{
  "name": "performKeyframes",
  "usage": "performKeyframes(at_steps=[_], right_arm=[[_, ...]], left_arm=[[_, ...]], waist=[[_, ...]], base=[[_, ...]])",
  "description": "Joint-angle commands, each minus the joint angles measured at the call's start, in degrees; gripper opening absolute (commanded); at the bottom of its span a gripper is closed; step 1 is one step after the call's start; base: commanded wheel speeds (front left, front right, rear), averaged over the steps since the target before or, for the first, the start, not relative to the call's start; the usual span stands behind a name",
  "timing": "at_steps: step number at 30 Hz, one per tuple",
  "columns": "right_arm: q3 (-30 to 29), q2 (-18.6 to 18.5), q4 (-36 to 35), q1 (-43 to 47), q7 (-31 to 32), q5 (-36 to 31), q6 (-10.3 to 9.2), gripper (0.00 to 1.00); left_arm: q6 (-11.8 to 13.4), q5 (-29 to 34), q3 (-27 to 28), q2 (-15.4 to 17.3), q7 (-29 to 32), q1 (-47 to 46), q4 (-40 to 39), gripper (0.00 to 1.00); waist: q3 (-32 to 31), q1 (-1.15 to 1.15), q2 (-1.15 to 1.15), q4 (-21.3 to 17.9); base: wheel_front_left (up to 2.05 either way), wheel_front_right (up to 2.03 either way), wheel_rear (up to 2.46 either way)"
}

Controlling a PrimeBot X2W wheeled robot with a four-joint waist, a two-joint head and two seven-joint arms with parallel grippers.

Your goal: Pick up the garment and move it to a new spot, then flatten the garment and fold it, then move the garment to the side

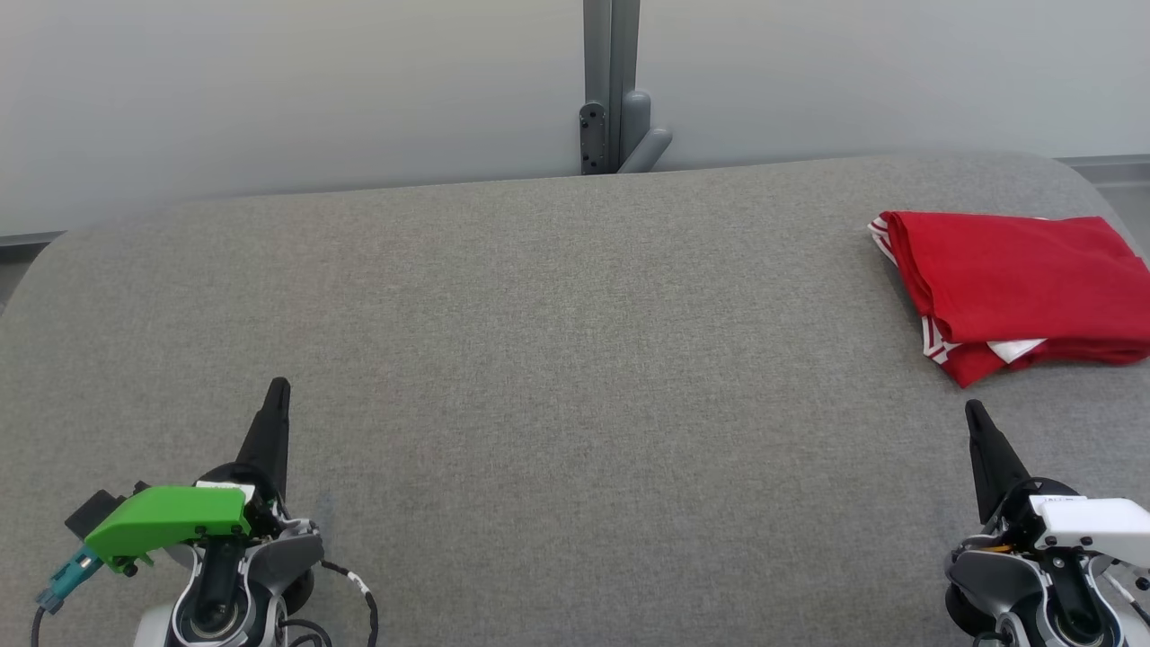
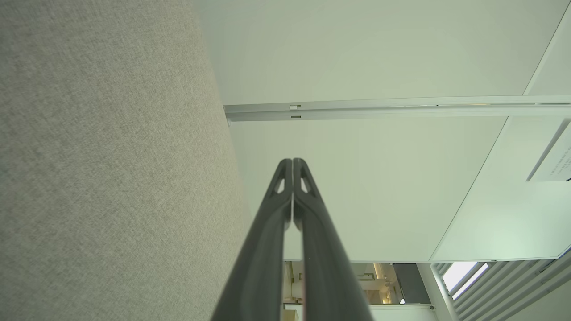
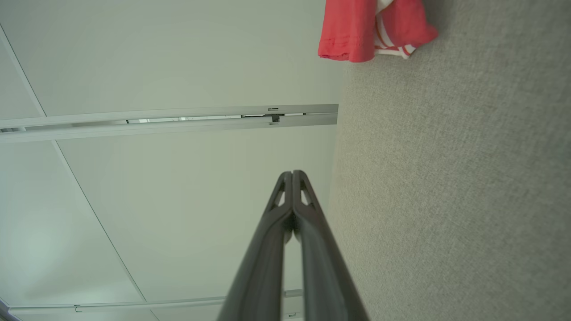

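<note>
The red garment point(image 1: 1015, 288) lies on the grey table point(image 1: 539, 359), far to the right, and its right end goes out of the head view. It is a folded bundle, some layers one over the other, with white stripes showing at the left corner and at the near edge. Its long axis runs from left to right across the table, a little turned, so that the left end is farther away than the near corner.

The right gripper point(image 1: 977, 413) is at the near right, with its two dark fingers pressed together and nothing between them. The garment is straight beyond its tip, and apart from it, with bare table between. In the right wrist view the near corner of the bundle shows ahead of the fingers. The left gripper point(image 1: 278, 388) is at the near left, also clenched and empty, and well apart from the garment, almost the whole width of the table.

In my judgement the right arm is clearly the nearer one. If it must take the garment, it reaches forward and meets the long near edge first, so it must open before it arrives.
</note>
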Motion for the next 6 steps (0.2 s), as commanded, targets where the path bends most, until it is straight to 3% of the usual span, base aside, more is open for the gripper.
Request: performKeyframes(at_steps=[1,6], right_arm=[[-0.1,-0.1,-0.3,-0.6,0.1,0.0,0.02,0.00],[-0.1,0.0,-0.3,-0.6,0.1,0.0,0.02,0.00]], left_arm=[[-0.3,0.0,0.1,0.1,0.0,-0.6,-0.2,0.00],[-0.3,0.0,0.1,0.1,0.0,-0.6,-0.2,0.00]], waist=[[0.0,0.00,0.10,0.0],[0.0,0.00,0.10,0.0]], base=[[0.00,0.00,0.00],[0.00,0.00,0.00]])
